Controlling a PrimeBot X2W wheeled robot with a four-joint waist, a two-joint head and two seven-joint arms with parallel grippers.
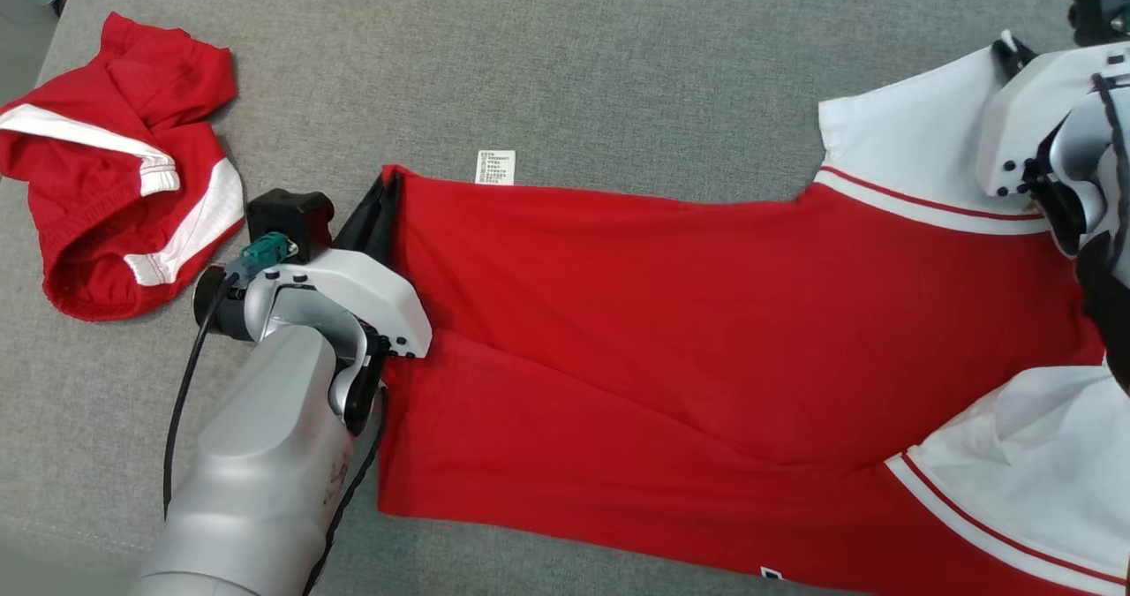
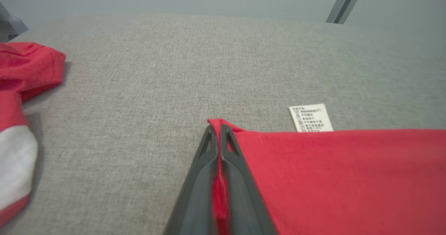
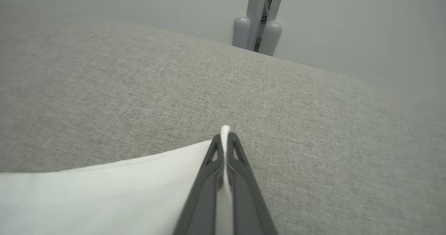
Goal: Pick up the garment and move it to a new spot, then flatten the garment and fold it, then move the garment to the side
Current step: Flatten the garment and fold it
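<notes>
The garment (image 1: 671,313) is a red shirt with white sleeves, spread flat across the grey table, its hem to the left and its sleeves to the right. My left gripper (image 1: 386,192) is shut on the far hem corner; the left wrist view shows red cloth (image 2: 218,189) pinched between the dark fingers (image 2: 200,179). Next to that corner lies a white care label (image 2: 310,118). At the far right my right gripper (image 1: 1009,49) is shut on the tip of the far white sleeve (image 1: 909,128). In the right wrist view, white cloth (image 3: 224,134) sticks out past the fingertips (image 3: 238,155).
A second red and white garment (image 1: 115,172) lies crumpled at the far left of the table (image 1: 574,66). Bare grey cloth stretches beyond the shirt. A grey post (image 3: 259,19) stands past the table's far edge.
</notes>
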